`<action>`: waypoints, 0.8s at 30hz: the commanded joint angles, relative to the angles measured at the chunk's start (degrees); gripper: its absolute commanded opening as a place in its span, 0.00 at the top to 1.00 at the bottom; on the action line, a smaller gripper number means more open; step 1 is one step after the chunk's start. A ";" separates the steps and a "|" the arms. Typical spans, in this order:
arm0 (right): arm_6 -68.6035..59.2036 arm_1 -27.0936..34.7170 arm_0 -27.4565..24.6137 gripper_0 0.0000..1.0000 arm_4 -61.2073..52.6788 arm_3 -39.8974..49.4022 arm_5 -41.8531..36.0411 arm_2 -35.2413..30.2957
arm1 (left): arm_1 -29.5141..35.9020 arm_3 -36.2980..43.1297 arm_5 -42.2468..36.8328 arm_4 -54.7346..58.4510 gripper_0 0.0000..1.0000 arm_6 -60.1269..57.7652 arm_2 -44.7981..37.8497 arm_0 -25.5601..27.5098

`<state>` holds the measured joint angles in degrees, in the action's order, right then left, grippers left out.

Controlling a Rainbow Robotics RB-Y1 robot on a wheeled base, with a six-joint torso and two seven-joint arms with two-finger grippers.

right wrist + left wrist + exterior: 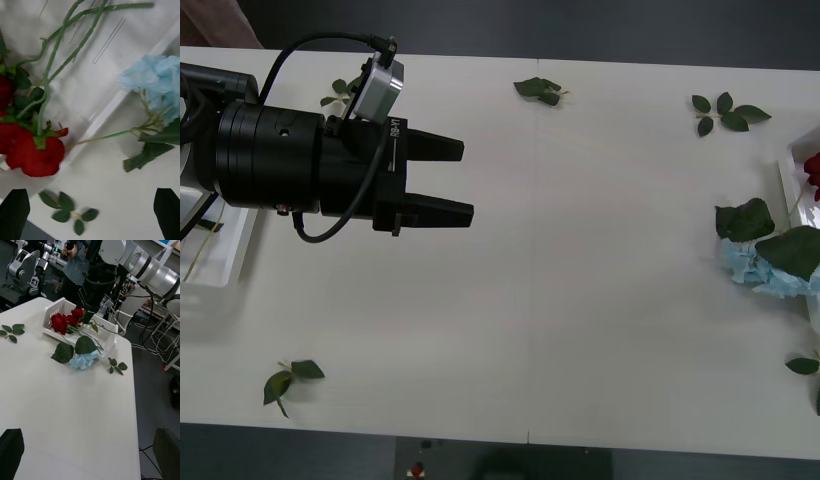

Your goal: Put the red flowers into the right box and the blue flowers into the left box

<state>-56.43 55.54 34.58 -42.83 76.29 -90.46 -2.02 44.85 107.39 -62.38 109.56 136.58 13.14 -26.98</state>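
The left gripper (465,181) was held open over the table (580,300); the right gripper (90,210) was spread above the red flowers (35,153).

The left gripper (465,182) reaches out level from the left side, its black fingers spread apart and empty. The right gripper (87,317) points straight down, its fingers apart.

Right wrist view: red flowers (35,153) at 9 o'clock inside right box (93,78); blue flowers (153,80) at 3 o'clock outside its rim; leaf sprig (69,212) at 6 o'clock; right gripper (90,210) fingers spread.
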 commanded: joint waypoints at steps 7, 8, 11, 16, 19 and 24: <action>-13.53 -1.40 0.75 0.04 4.16 -10.29 14.26 -0.96 | 0.32 1.60 0.24 0.30 0.00 0.62 0.04 0.00; -14.14 -1.84 0.75 0.03 4.16 -11.17 14.88 -1.32 | 0.32 1.60 0.24 0.30 0.00 0.62 0.04 0.00; -14.85 -3.33 0.75 0.04 4.07 -13.01 16.37 -2.19 | 0.32 1.60 0.24 0.30 0.00 0.62 0.04 0.00; -15.29 -5.53 -0.39 0.04 3.98 -14.24 16.28 -1.84 | 0.32 1.60 0.24 0.30 0.00 0.62 0.04 0.00; -17.57 -8.16 -0.21 0.04 4.60 -15.47 16.72 -2.81 | 0.32 1.60 0.24 0.30 0.00 0.62 0.04 0.00; -17.31 -10.36 0.49 0.04 4.69 -19.52 17.25 -3.07 | 0.32 1.60 0.24 0.30 0.00 0.62 0.04 0.00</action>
<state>-72.80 45.67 33.87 -38.49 58.06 -74.08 -4.20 44.85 107.41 -62.38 109.56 136.58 13.14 -26.97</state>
